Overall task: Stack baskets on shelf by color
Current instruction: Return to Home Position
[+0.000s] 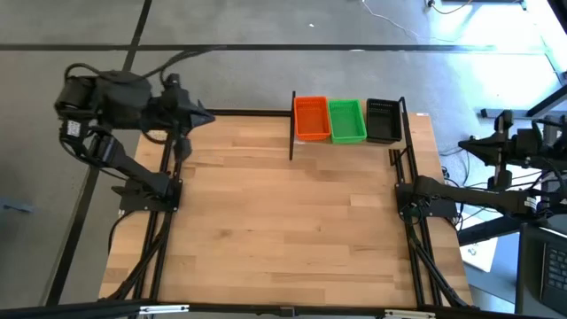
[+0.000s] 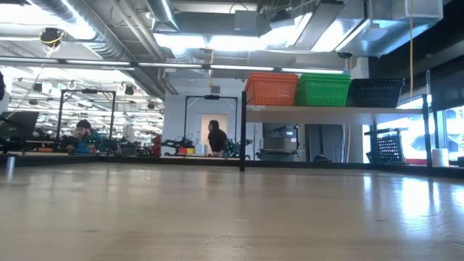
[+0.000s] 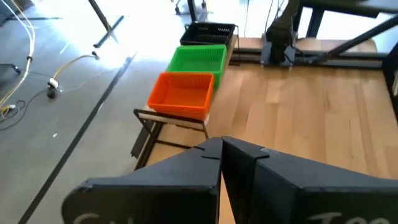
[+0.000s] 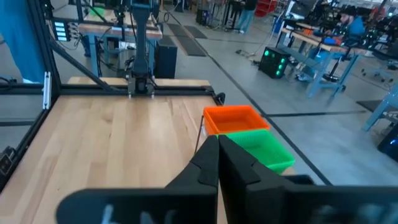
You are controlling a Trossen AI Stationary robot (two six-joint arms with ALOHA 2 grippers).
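Note:
The baskets stand side by side on the shelf (image 2: 319, 114) at the table's far edge: orange (image 1: 311, 118), bright green (image 1: 346, 120) and black (image 1: 383, 120), resting on their bottoms. The low view shows the orange (image 2: 271, 88), green (image 2: 322, 89) and black (image 2: 375, 92) baskets up on the plank. My left gripper (image 1: 208, 118) (image 3: 221, 149) is shut and holds nothing, raised over the table's far left corner, pointing toward the shelf. My right gripper (image 1: 462, 144) (image 4: 217, 146) is shut and holds nothing, beyond the table's right edge. In the right wrist view its fingers hide the black basket.
The shelf's black uprights (image 1: 292, 133) (image 1: 403, 124) stand at its ends. The arm bases (image 1: 146, 190) (image 1: 425, 199) sit at the table's left and right sides, with bare wood (image 1: 283, 221) between them. People (image 2: 215, 136) are in the room beyond.

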